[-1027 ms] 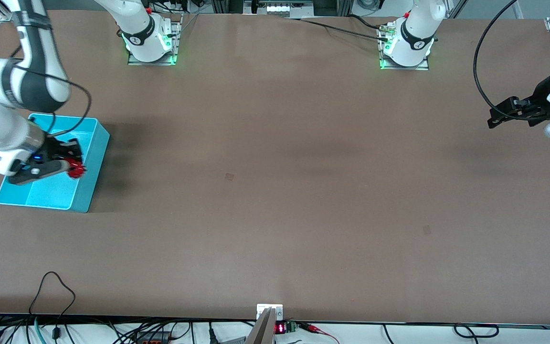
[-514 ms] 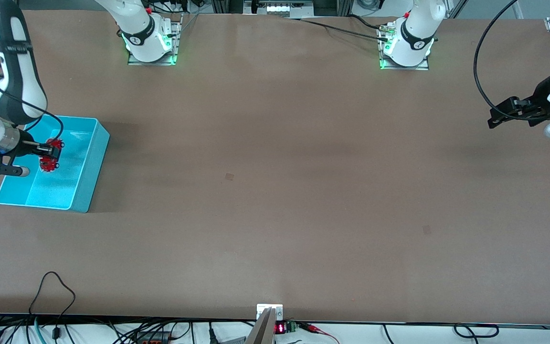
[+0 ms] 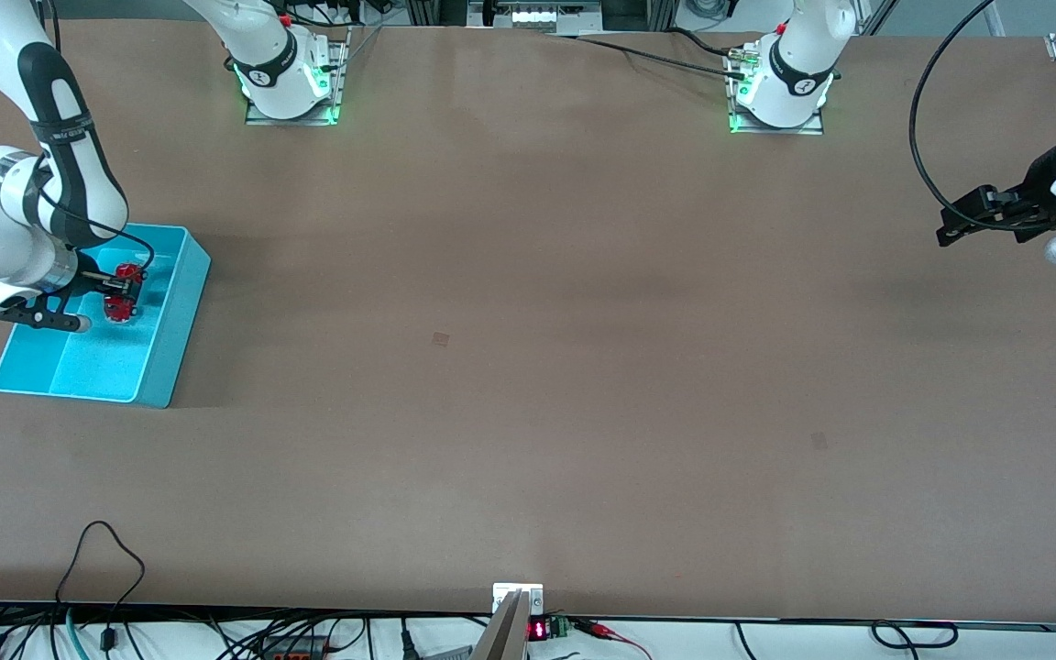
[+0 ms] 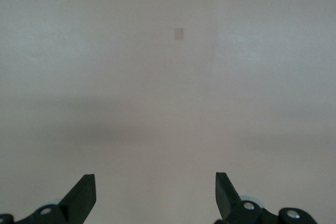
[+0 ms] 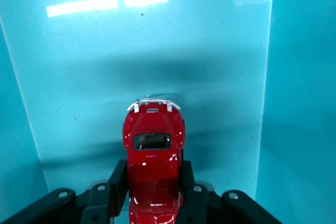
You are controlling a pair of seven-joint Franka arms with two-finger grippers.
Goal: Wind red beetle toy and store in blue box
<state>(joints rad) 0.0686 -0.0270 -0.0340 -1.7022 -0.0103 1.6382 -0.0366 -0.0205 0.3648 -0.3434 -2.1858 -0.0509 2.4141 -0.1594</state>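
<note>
The blue box (image 3: 161,367) stands near the right arm's end of the table. My right gripper (image 3: 121,291) is over the inside of the box and is shut on the red beetle toy (image 3: 125,290). In the right wrist view the red beetle toy (image 5: 153,156) sits between the two black fingers (image 5: 116,182), its silvery bumper pointing at the box floor (image 5: 157,51), with its shadow under it. My left gripper (image 3: 959,224) waits in the air over the left arm's end of the table, open and empty; its fingertips (image 4: 84,192) show over bare table.
The brown table (image 3: 528,367) has a small dark square mark (image 3: 440,339) near the middle and another (image 3: 819,441) toward the left arm's end. Cables (image 3: 97,568) lie along the edge nearest the front camera. Both arm bases (image 3: 290,82) stand along the farthest edge.
My right gripper has shifted with the red beetle toy inside the box outline, first toward the box's outer wall, then back toward its middle. The left arm has not moved.
</note>
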